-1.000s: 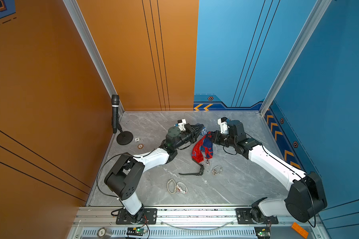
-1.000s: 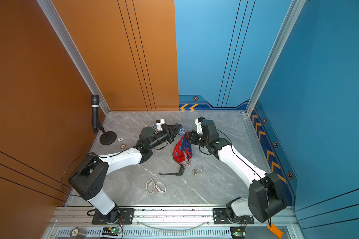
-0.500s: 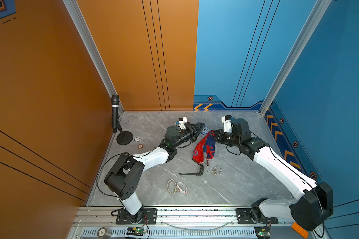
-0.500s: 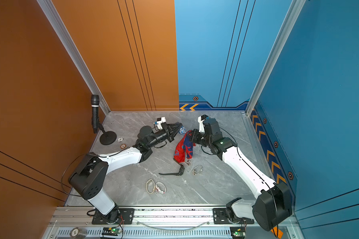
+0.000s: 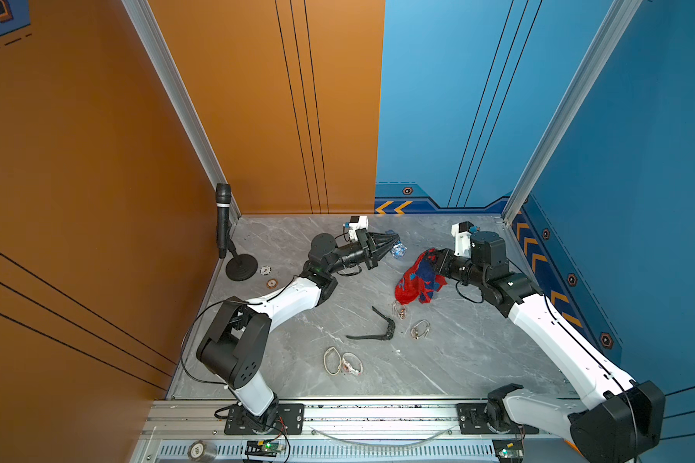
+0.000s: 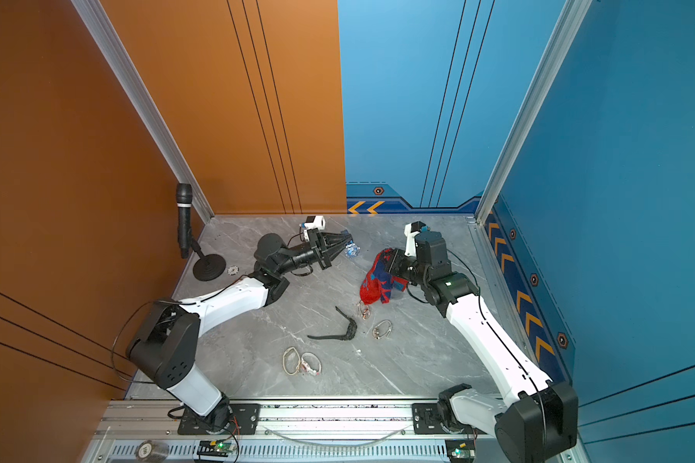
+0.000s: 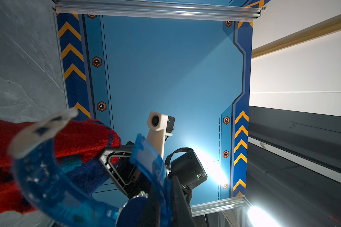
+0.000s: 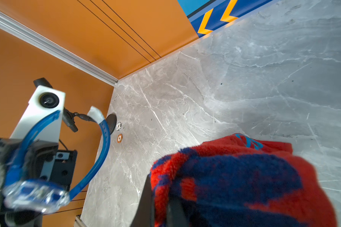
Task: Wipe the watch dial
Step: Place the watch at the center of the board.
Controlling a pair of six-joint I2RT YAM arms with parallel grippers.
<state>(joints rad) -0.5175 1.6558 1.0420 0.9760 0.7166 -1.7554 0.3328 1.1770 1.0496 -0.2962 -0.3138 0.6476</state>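
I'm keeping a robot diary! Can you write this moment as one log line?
left gripper: shut on watch | right gripper: shut on cloth | cloth and watch: apart

White arm links (image 5: 285,300), black joints (image 5: 233,352), black cables (image 5: 182,352)

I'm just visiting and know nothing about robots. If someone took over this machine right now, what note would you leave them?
Left gripper: shut on the blue watch, held in the air.
Right gripper: shut on the red and blue cloth, which hangs from it.
Done: both things are picked up.
Left to do: the cloth has been at the watch and is now drawn away; put both down. Whether the dial is clean does not show.
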